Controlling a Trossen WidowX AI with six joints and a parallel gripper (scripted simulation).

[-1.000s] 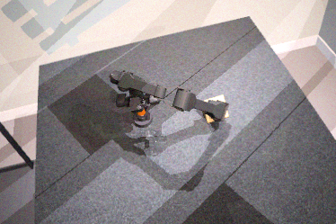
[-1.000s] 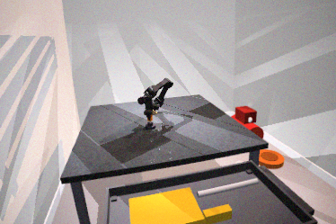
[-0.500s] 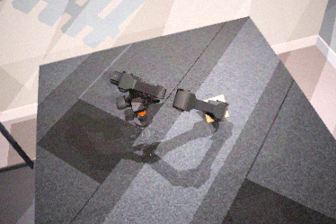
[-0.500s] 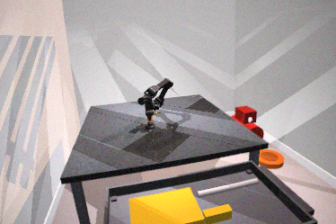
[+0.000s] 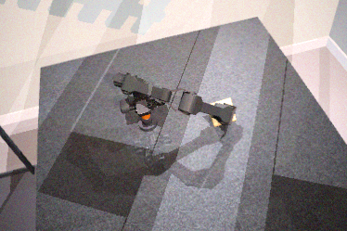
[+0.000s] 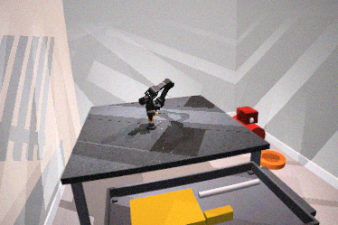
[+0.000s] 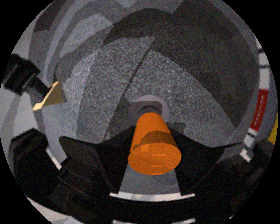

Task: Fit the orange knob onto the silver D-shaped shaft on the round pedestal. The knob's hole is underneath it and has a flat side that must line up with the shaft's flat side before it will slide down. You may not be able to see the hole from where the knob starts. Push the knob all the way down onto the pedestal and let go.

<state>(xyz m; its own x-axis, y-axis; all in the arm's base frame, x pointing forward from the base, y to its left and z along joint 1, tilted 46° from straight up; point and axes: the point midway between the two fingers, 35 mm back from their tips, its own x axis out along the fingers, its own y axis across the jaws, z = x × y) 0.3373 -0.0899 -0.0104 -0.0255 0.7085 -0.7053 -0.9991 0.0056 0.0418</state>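
The orange knob (image 5: 146, 116) (image 7: 155, 156) is held between the fingers of my gripper (image 5: 145, 112) (image 6: 151, 116) (image 7: 150, 130), which is shut on it. In the wrist view its wide end faces the camera and its narrower end points away, toward the pedestal. The round pedestal (image 5: 147, 128) (image 6: 151, 126) (image 7: 165, 104) stands on the table, just below the knob in the top and exterior views. The silver shaft, the knob's hole and their flat sides are hidden. I cannot tell whether the knob touches the shaft.
The dark grey table (image 5: 199, 203) (image 6: 104, 153) carries the arm, whose base sits on a pale yellow plate (image 5: 228, 103). Strong shadows cross the table top. Beyond the table are a tray with a yellow block (image 6: 164, 209) and a white rod (image 6: 230, 188), a red object (image 6: 247, 116) and an orange ring (image 6: 280, 164).
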